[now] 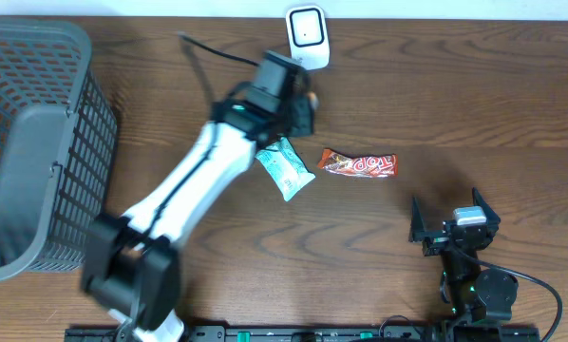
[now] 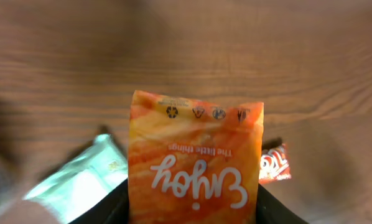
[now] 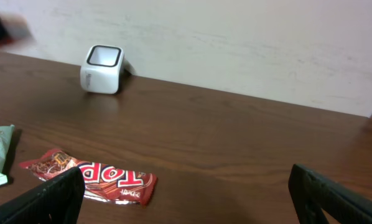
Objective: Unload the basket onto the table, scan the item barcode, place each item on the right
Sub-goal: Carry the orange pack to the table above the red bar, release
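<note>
Left claw (image 1: 298,100) was seen closed on an orange packet (image 2: 195,155), which was pinched by its lower part between the two dark fingers (image 2: 108,210), with its crimped top edge stuck out ahead of the claw. On the face turned toward the wrist only white lettering and a row of small symbols could be made out. No barcode was shown there, so which side carried it could not be told.

Beneath the claw, on the table (image 1: 474,95), a mint-green packet (image 2: 80,183) was seen lying to one side and a red bar (image 2: 274,165) to the other, both apart from the held packet. Ahead of the claw, near but not touching, a white scanner (image 1: 306,33) was stood at the table's far edge.

The step in hand was judged to be the presenting of the packet to the scanner's window. For that to be done well, the packet would need to be turned until the coded face was square to the window, and then held flat and steady. The fingers should be kept off the code. The grip should be kept firm but not so hard that the foil is creased across the bars.

Well behind the claw, the right claw (image 1: 448,220) was seen fully open and empty.
</note>
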You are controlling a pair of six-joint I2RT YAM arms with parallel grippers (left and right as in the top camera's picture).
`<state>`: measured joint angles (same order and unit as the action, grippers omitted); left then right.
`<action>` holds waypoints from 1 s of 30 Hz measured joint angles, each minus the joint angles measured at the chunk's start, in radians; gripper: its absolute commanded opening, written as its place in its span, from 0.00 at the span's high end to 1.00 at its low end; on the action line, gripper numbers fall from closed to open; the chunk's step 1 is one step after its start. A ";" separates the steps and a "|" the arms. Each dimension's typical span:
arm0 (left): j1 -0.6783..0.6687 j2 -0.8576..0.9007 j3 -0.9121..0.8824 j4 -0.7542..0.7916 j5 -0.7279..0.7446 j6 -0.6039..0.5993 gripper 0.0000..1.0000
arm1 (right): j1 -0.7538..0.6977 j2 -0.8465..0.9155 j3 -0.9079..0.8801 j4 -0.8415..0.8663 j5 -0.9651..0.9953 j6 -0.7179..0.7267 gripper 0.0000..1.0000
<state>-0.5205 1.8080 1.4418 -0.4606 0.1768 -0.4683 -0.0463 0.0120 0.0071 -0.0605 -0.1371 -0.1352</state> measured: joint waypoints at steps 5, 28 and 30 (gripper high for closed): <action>-0.052 0.142 0.000 0.097 -0.033 -0.043 0.53 | 0.000 0.000 0.000 0.000 0.000 0.000 0.01; -0.116 0.169 0.004 0.120 -0.195 -0.021 0.02 | 0.000 0.000 0.000 0.000 0.000 0.000 0.01; -0.110 0.039 0.004 0.114 -0.226 0.037 0.02 | 0.000 0.000 0.000 0.000 0.000 0.000 0.01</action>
<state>-0.6308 1.8473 1.4456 -0.3462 -0.0490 -0.4316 -0.0463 0.0120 0.0071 -0.0601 -0.1371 -0.1352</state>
